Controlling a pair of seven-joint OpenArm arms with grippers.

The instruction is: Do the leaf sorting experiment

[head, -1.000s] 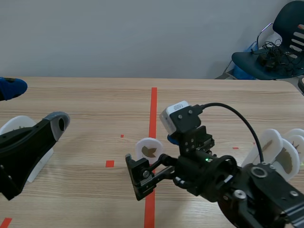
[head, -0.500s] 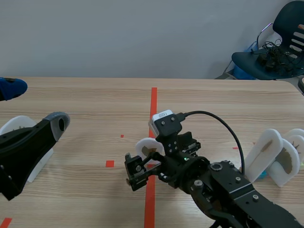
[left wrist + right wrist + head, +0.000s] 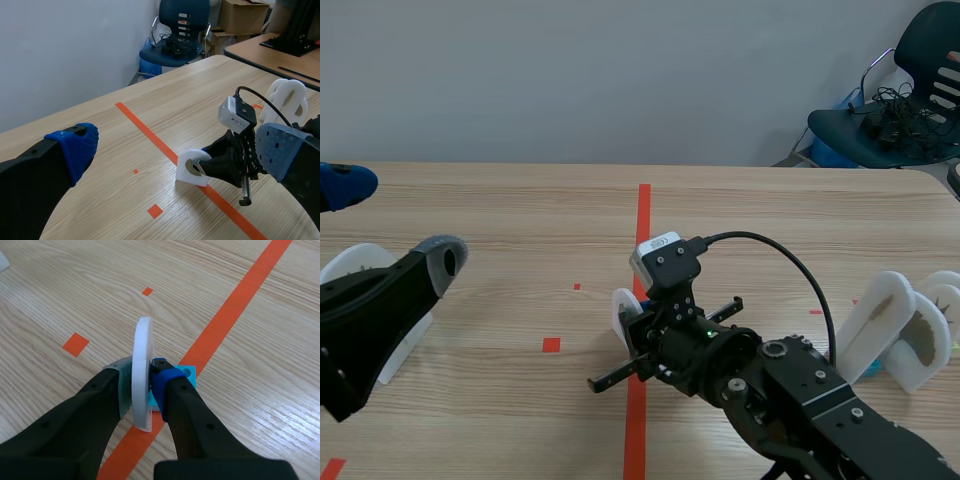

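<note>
While my right arm lies low across the table from the near right to its middle, my right gripper [image 3: 142, 387] is clamped on the white disc [image 3: 142, 340]. The disc stands on edge on the orange centre line [image 3: 642, 215], a pad on each face, with a small cyan block [image 3: 188, 372] touching its far side. My left gripper [image 3: 177, 142] hangs well above the table at the near left, fingers spread wide, holding nothing.
</note>
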